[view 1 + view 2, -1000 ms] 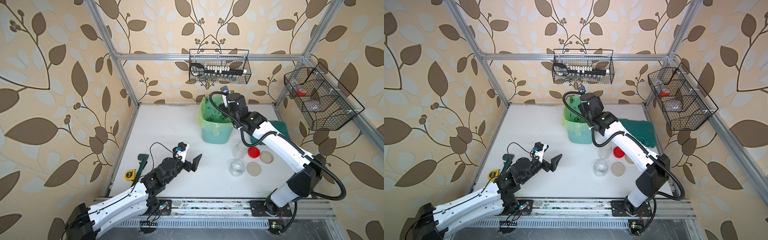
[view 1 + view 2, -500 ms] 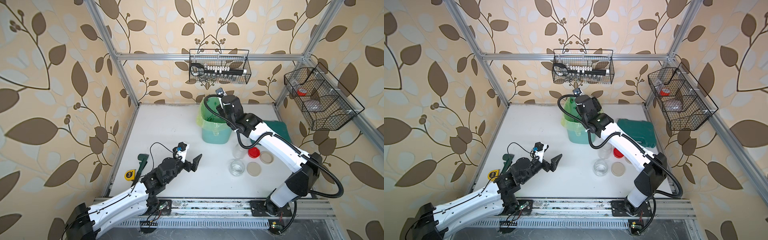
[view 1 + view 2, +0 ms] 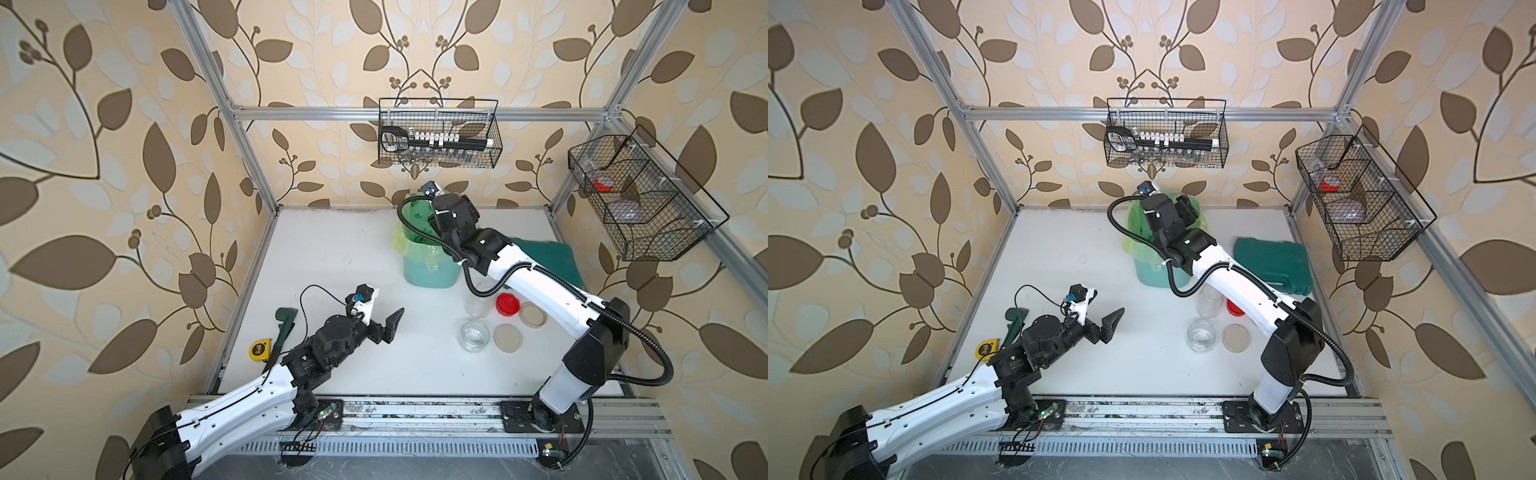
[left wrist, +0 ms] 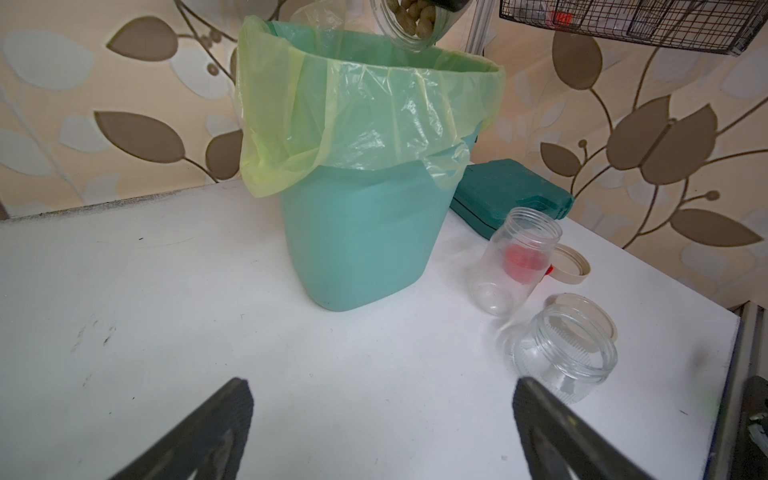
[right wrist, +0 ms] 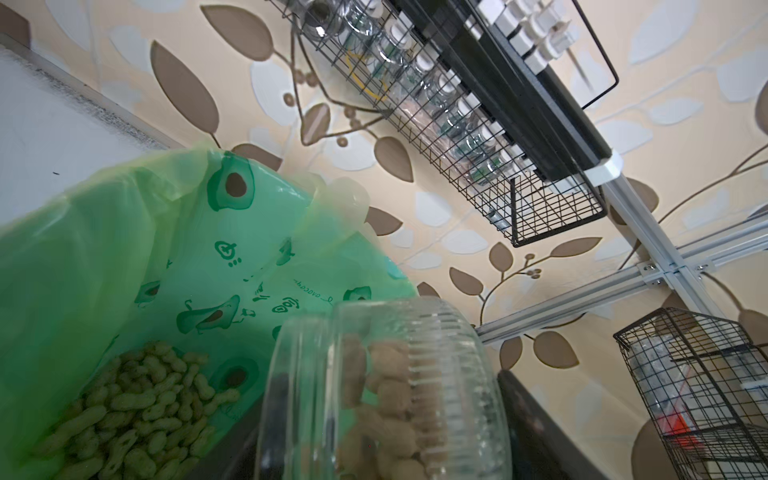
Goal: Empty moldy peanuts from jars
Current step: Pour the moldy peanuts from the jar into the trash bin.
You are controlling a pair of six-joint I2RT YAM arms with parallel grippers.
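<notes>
Your right gripper [image 3: 1185, 211] grasps a jar [image 5: 386, 386] of peanuts [image 5: 390, 361], tilted over the bin [image 4: 353, 249] — your left gripper [image 4: 382, 388] hangs released, jaws wide, above the table [image 4: 166, 311].

We see squat jar [image 5: 382, 395] tipped in right pincer [image 5: 399, 440], moldy peanuts [image 5: 386, 374] inside, heap [image 5: 137, 411] below. Tall jar [image 4: 515, 262] and second squat jar [image 4: 565, 349] stand empty, lidless, well away.

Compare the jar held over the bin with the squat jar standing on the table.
The held jar has peanuts inside; the squat jar is empty. The held jar is tipped, mouth toward the bin; the squat jar stands upright on the table. Both are clear, ribbed and lidless.
</notes>
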